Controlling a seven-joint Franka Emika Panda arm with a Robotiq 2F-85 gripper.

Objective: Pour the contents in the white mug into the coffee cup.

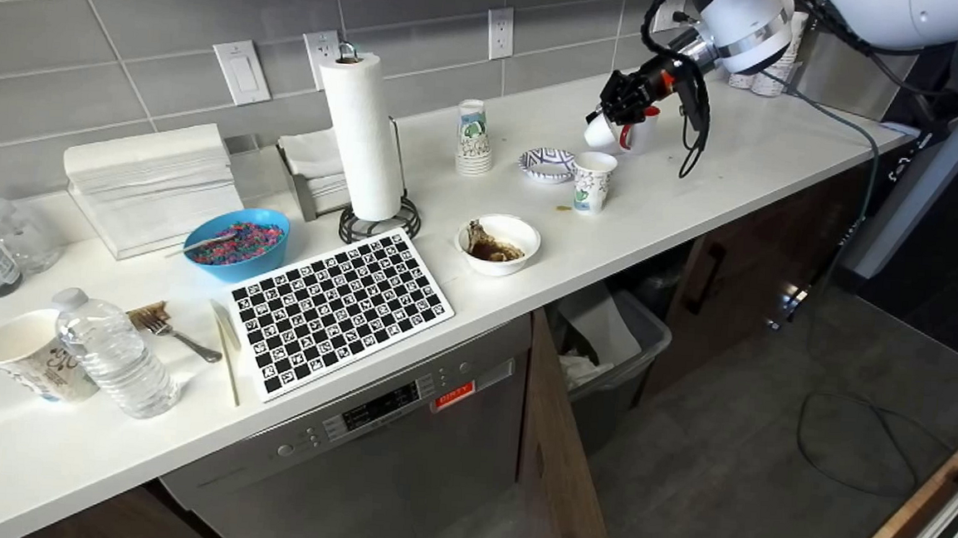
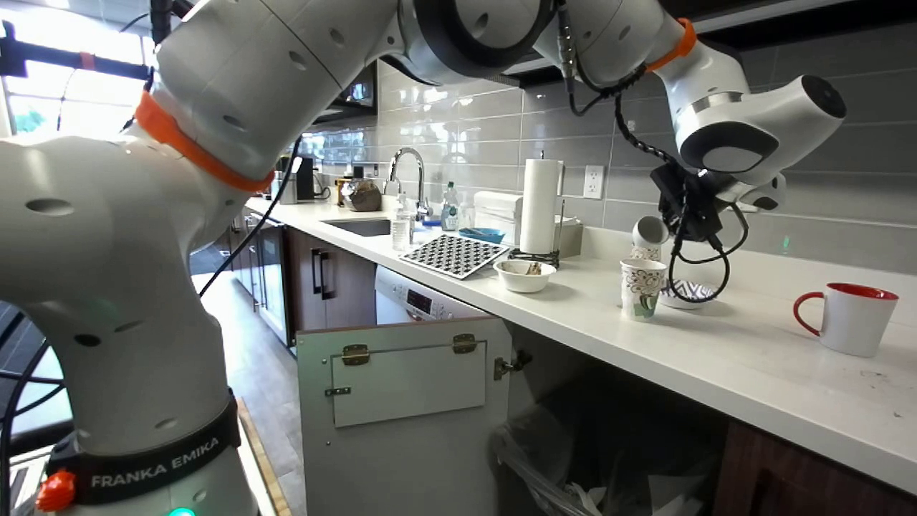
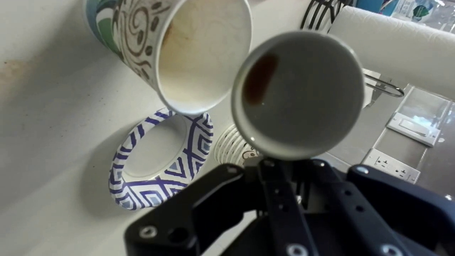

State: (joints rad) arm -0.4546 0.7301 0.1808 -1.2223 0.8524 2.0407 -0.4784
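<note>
The small white mug [image 3: 302,96] is tipped over with its mouth toward the wrist camera. A small pool of dark brown liquid lies inside it. My gripper [image 3: 294,165] is shut on the mug; its handle is hidden. The patterned paper coffee cup [image 3: 138,39] stands upright on the counter, its mouth beside the mug's in the wrist view. Its inside is pale with a brown streak. In both exterior views the mug [image 1: 602,135] [image 2: 650,231] is held above the counter, near and higher than the paper cup [image 1: 592,194] [image 2: 640,290].
A larger white mug with red inside and red handle [image 2: 856,322] stands on the counter. A purple-patterned paper bowl [image 3: 193,156] and stacked paper cups [image 1: 474,148] are near the coffee cup. A white bowl with brown food [image 1: 523,230] and a paper towel roll [image 1: 362,137] stand farther along.
</note>
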